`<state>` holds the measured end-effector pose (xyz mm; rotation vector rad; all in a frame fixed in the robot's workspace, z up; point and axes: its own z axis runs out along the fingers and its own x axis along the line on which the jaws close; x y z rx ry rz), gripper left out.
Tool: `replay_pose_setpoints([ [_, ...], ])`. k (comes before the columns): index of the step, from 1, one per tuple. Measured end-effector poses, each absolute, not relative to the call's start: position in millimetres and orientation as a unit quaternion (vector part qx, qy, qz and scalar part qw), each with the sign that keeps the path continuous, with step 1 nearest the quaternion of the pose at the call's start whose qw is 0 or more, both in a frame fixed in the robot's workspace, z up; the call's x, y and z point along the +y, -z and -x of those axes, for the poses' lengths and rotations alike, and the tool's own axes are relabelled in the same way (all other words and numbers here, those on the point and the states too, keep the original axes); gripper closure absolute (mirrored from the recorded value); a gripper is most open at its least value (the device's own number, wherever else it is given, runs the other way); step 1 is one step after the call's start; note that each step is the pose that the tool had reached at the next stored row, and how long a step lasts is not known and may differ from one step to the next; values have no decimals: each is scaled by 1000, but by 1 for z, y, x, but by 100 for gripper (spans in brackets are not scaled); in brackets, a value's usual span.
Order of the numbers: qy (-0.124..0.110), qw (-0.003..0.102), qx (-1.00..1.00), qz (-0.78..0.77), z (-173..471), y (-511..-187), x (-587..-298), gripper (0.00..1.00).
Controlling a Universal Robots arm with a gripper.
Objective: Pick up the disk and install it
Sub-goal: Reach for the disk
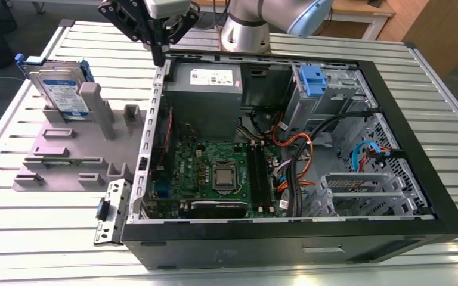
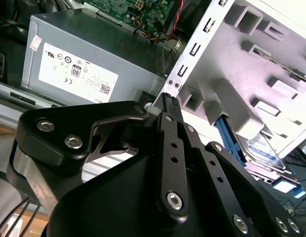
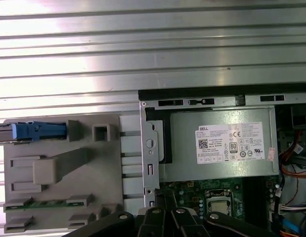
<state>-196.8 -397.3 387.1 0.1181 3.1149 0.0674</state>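
Gripper (image 1: pixel 159 58), closed and empty, hovered over the computer case (image 1: pixel 293 241) edge; grasping the upright disk (image 1: pixel 59 89) would likely need jaws opened squarely across its frame.

— What colours do you get on the disk (image 1: pixel 60 90)?
— I see silver-grey, a white-and-blue label, a bright blue frame. The rack (image 1: pixel 66 156) is plain grey.
— And the tower?
— Black case (image 1: pixel 293 244), green motherboard (image 1: pixel 213 168), grey power supply (image 1: pixel 205 98) with a white sticker. My gripper (image 1: pixel 159 58) is black, the table (image 1: pixel 22 235) ribbed silver.
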Motion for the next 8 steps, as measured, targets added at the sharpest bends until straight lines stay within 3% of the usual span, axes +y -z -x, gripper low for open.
replay_pose_setpoints([
  [8,-22,12,999,-38,200,-387,-397,89],
])
